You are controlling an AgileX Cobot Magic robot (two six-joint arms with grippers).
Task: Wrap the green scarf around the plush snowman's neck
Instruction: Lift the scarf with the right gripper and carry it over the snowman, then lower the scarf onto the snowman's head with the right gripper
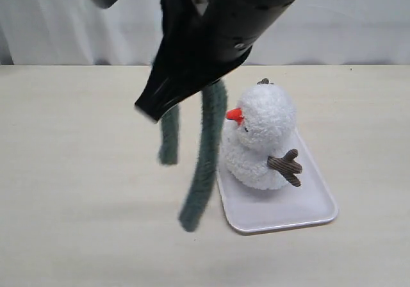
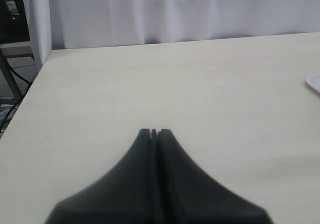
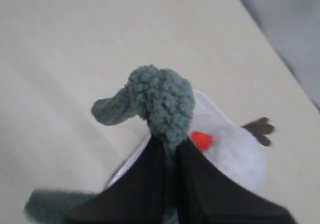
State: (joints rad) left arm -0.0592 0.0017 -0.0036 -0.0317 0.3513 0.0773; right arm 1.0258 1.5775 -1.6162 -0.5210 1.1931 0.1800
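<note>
Two ends of the green scarf (image 1: pixel 208 139) hang free, one long and one short, because the right gripper (image 3: pixel 171 151) pinches the strip near its middle and holds it high just beside the plush snowman (image 1: pixel 262 136), which sits upright on a white tray (image 1: pixel 288 213). That height probably lets the scarf clear the head before draping at the snowman's neck (image 1: pixel 256 145), a crease barely discernible in the fluff. The right jaws are clamped on the scarf. The left gripper (image 2: pixel 154 132), pressed together and empty, hovers over the table (image 1: pixel 77 191), well apart.
</note>
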